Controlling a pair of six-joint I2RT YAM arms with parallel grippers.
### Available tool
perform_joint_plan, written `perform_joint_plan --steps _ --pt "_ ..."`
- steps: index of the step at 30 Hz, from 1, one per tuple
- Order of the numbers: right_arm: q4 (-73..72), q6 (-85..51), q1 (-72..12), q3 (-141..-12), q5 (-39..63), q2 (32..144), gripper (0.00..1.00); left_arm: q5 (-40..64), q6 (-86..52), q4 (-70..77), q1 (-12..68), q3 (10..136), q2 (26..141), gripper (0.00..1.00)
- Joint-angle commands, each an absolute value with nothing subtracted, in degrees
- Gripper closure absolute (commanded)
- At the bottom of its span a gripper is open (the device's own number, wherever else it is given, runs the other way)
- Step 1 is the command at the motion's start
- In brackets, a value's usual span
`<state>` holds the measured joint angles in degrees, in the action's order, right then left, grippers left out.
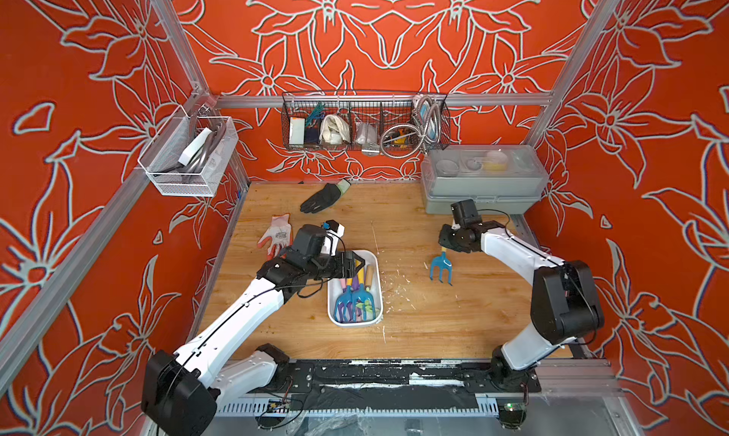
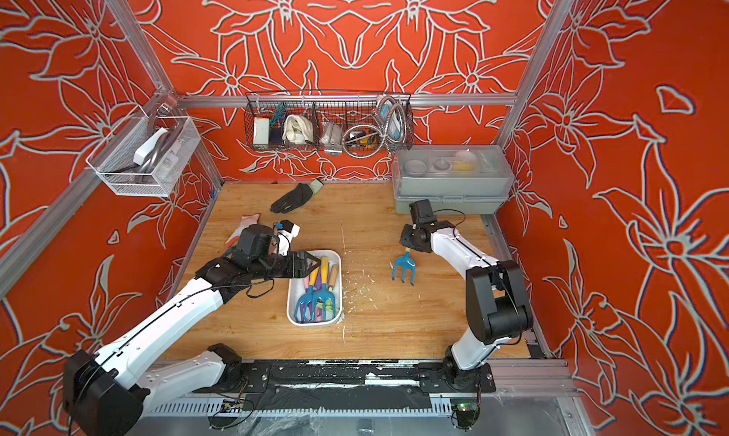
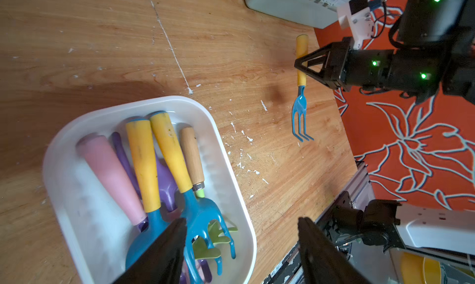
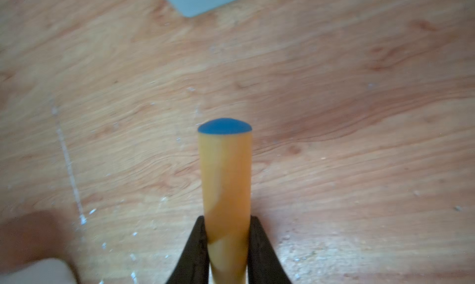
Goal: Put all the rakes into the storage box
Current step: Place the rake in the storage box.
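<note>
1. Rake (image 1: 441,267): right half of table (image 1: 418,327), handle rearward, tines frontward, about parallel to the box.
2. Right gripper (image 4: 227,246) clamped on its yellow handle.
3. Box (image 1: 378,296) lies apart, to the rake's left.
4. Left gripper (image 3: 241,246) spread wide, empty, over the box.

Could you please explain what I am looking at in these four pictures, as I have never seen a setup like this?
Two white robot arms stand at the front of a wooden table. Two pictures look down from overhead; the other two come from cameras on each arm's wrist. The right end effector is shut on the yellow handle of a blue rake. The left end effector is open and empty, above a white storage box holding several garden tools. A black glove, an orange-and-white glove and a grey case also lie on the table.
</note>
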<state>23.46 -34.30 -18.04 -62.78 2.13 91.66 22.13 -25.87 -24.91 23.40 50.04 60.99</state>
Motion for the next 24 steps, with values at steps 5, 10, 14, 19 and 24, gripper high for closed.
perform_joint_plan --steps 5,10,14,19,24 --pt "23.55 -34.10 -28.84 -63.40 2.55 87.32 1.00 26.82 -27.86 -28.12 16.70 51.70 57.75 0.29" --pt "23.65 -35.58 -36.02 -65.13 2.55 85.31 1.00 26.37 -29.63 -27.96 14.46 50.54 54.97 0.29" --pt "23.37 -36.63 -41.18 -66.94 1.47 84.05 1.00 24.35 -30.63 -28.44 14.30 49.83 52.86 0.29" --pt "22.26 -40.03 -46.85 -68.85 1.63 85.00 1.00 20.61 -30.58 -30.52 14.30 49.74 50.06 0.29" --pt "20.30 -44.80 -52.20 -70.99 0.10 89.16 1.00 18.30 -31.15 -31.25 14.32 49.00 47.21 0.29"
